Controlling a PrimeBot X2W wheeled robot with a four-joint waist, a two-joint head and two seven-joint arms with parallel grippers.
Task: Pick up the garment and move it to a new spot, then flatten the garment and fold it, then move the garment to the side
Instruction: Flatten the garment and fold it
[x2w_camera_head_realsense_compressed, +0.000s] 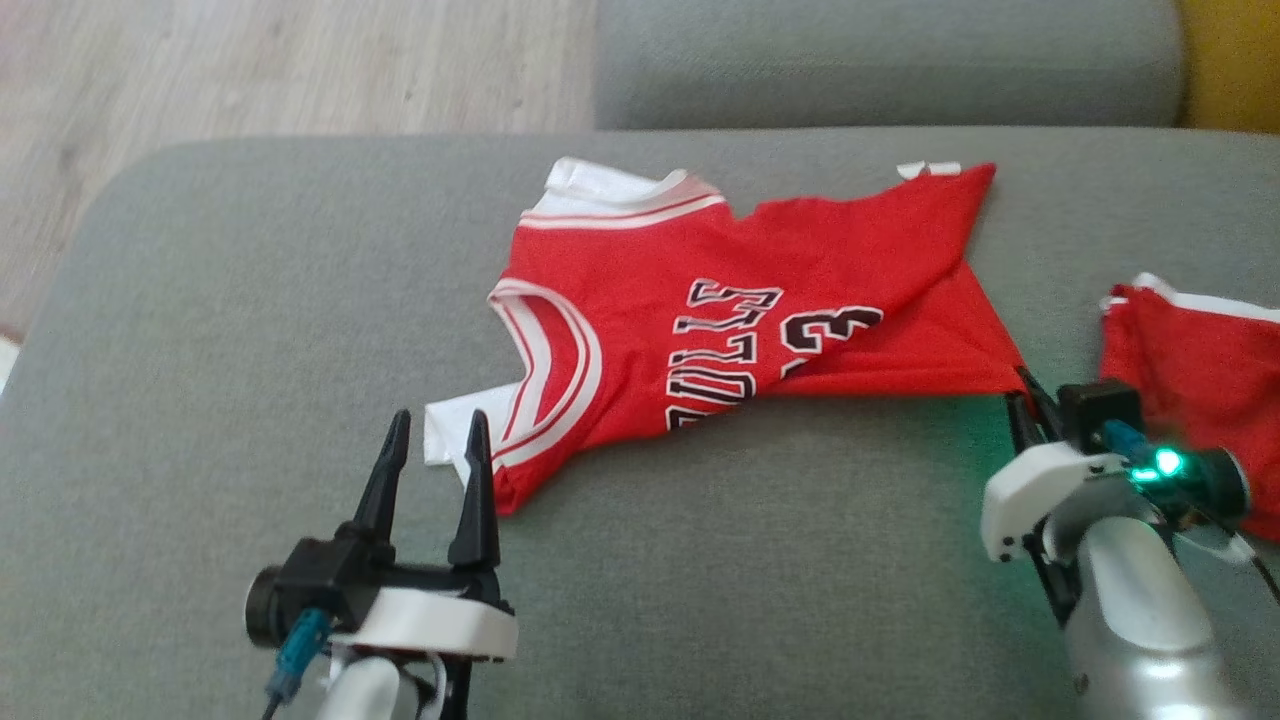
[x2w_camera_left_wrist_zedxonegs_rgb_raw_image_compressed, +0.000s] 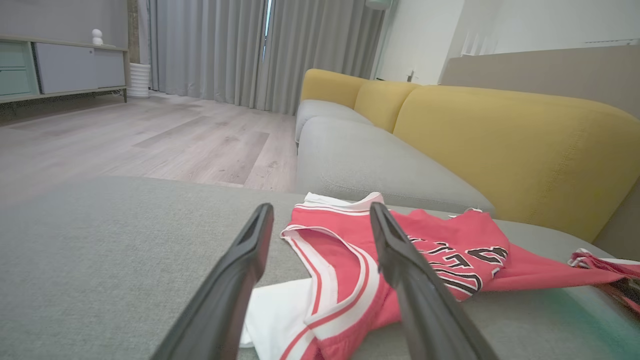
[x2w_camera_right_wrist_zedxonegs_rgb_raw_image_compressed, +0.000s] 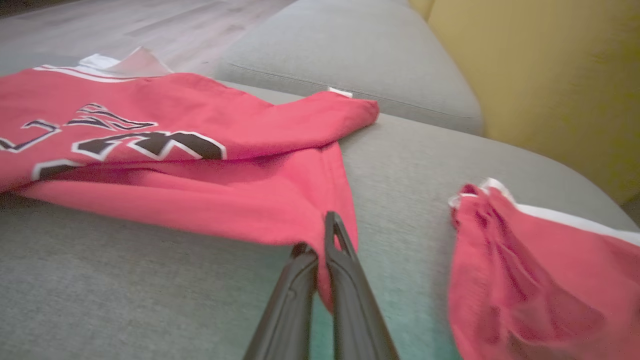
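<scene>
The jersey (x2w_camera_head_realsense_compressed: 740, 310) lies on the grey seat (x2w_camera_head_realsense_compressed: 250, 350), mostly spread, with its lower part folded over along a diagonal crease. The right gripper (x2w_camera_right_wrist_zedxonegs_rgb_raw_image_compressed: 316, 232) is closed on the near hem corner, with only a thin edge of cloth between the fingers. The left gripper (x2w_camera_head_realsense_compressed: 438, 420) stands wide open at the shoulder end, its fingers either side of the white cloth edge beside the armhole. Whether they touch the cloth cannot be told.

Hazards from here:
- Slip. The right pinch is shallow, so a sharp pull is likely to free the corner.
- Bunching. If the right arm pulls before the left closes, the jersey will probably drag and wrinkle, not flatten.
- Partial grasp. The left fingers may close on the white layer alone.
- Snag. A second red piece (x2w_camera_head_realsense_compressed: 1190, 360) lies just beside the right gripper and could be swept along.
</scene>
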